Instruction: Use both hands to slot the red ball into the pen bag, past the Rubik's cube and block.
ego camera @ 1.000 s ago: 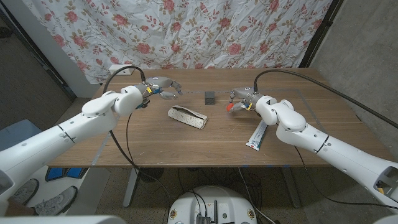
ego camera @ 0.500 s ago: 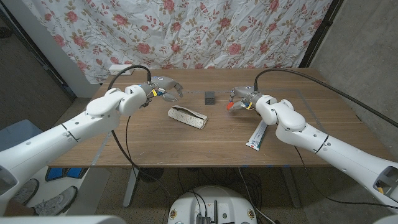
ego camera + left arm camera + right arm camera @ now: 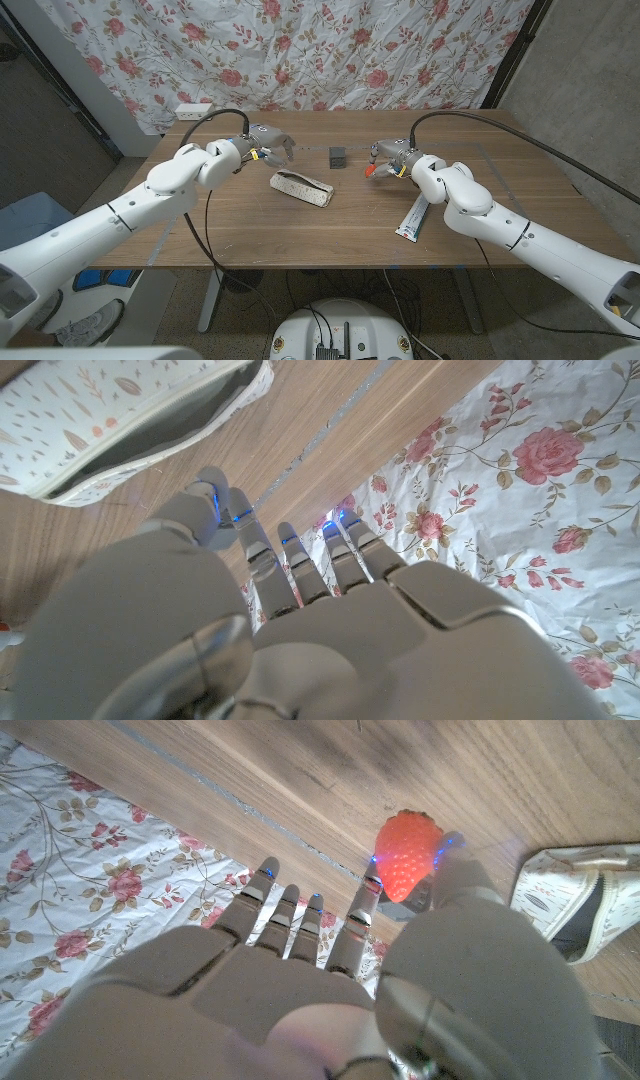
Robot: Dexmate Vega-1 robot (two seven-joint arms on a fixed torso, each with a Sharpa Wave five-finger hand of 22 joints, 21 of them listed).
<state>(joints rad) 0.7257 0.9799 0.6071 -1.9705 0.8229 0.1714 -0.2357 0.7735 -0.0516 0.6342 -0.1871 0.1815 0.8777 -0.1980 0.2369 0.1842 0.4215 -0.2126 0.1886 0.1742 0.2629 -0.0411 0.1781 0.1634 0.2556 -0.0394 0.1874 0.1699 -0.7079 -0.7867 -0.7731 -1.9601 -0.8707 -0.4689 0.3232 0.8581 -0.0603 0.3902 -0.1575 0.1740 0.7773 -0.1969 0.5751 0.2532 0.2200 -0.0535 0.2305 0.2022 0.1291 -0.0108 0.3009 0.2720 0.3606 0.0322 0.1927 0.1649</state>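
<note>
A red, strawberry-shaped object [image 3: 405, 868] is pinched between the thumb and a finger of my right hand [image 3: 300, 980]. In the head view that hand [image 3: 390, 157] holds the red object [image 3: 371, 171] low over the table, right of the small black block [image 3: 338, 157]. The white patterned pen bag [image 3: 302, 188] lies at the table's middle, its zip gaping in the left wrist view [image 3: 110, 430]. My left hand [image 3: 265, 143] hovers behind the bag's left end, fingers spread and holding nothing. From the right wrist, the bag's end [image 3: 590, 910] lies just beside the red object.
A white flat packet [image 3: 413, 217] lies on the table under my right forearm. A white power strip [image 3: 195, 112] sits at the back left edge. A floral curtain [image 3: 330, 50] hangs behind the wooden table [image 3: 300, 230].
My left hand has sunk slightly, with hardly any move sideways. The right hand and the red object have stayed in place.
</note>
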